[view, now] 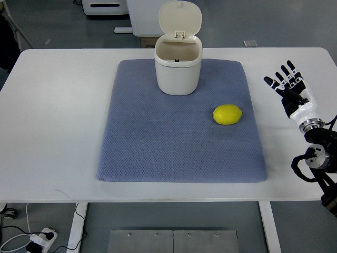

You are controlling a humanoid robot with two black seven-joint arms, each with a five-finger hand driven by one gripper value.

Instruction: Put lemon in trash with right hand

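Right hand: our right hand (pixel 288 84) sits over the white table (pixel 52 132) at the picture's right side, off the mat, its arm coming in from the right edge. The black fingers (pixel 277 75) are spread and fairly straight, pointing up and a little left, and we hold nothing.
Left hand: not in view, so the right hand is the only one placed to act, as the task asks.
Lemon: the lemon (pixel 227 114) lies on the blue-grey mat (pixel 158 153), in its right half, untouched.
Direction from hand to lemon: the lemon is to our hand's left in the picture and somewhat nearer to us, with a bare strip of mat and table between; hand and fruit are apart.
Long axis: the lemon's long axis runs roughly left to right across the picture, slightly tilted, so one tip faces our hand. We judge that a grasp from above across its short width would suit.
Trash bin: the white bin (pixel 178 68) stands upright at the mat's far edge, lid (pixel 180 19) flipped open, mouth clear. It lies beyond and to the left of the lemon, well apart from it.
Step in hand: we judge the reach has begun; nothing of the task is done.
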